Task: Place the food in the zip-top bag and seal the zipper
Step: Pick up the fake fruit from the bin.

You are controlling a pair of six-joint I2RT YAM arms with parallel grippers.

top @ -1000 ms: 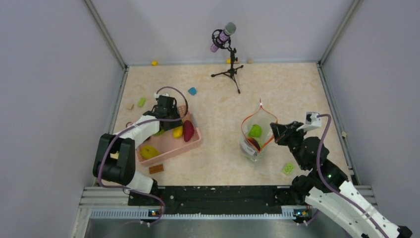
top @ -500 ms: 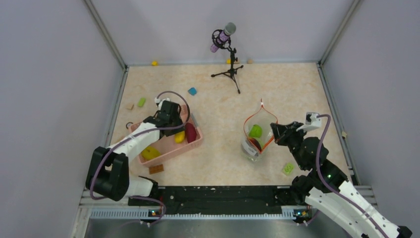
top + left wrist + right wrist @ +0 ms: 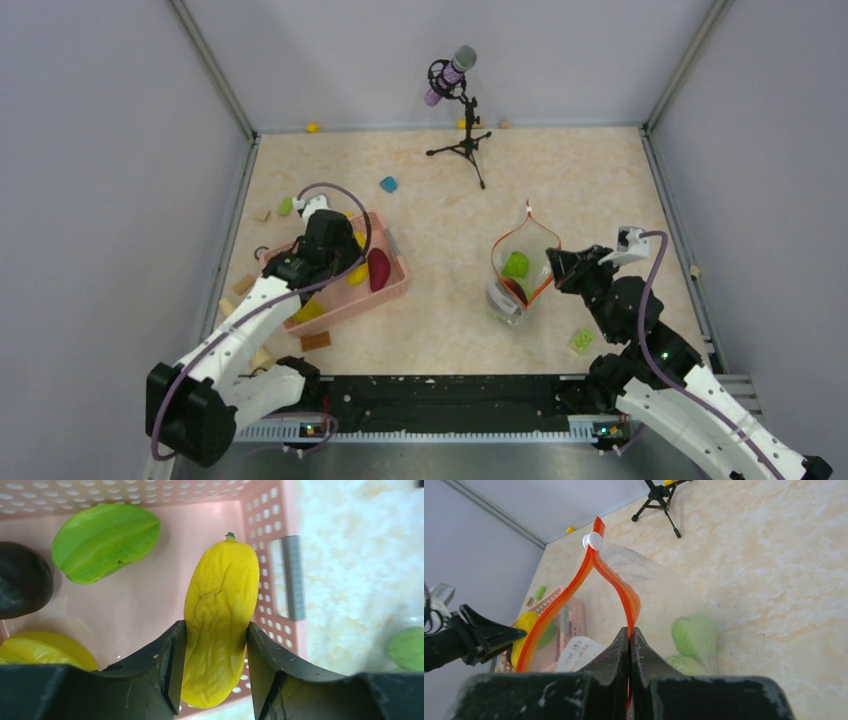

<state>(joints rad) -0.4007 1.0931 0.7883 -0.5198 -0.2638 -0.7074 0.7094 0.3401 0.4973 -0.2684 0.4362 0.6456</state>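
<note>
Beige marbled tabletop (image 3: pixel 600 180) is walled in grey on three sides, with a pink basket (image 3: pixel 398 284) at centre left of the overhead view and the clear bag (image 3: pixel 503 296) standing at centre right, well apart from it.

The main risk is judged to lie in that gap. The yellow fruit (image 3: pixel 220 595) is gripped only near its lower end, so it could swing or slip out while being carried across. The bag's mouth is propped open from one side only. If the fruit is brought in low, the rim could be knocked, the bag tipped, and the green piece (image 3: pixel 694 632) already inside spilled. A tug on the orange zipper strip (image 3: pixel 556 607) could also pull it out of the pinch, and the mouth would then sag shut.

The left gripper (image 3: pixel 215 630) is seen about half spread, both fingers pressed against the sides of the yellow fruit above the basket. The right gripper (image 3: pixel 630 636) is pressed fully together on the near side of the zipper strip. The white slider (image 3: pixel 593 541) sits at the strip's far end, so nothing is sealed yet.
</note>
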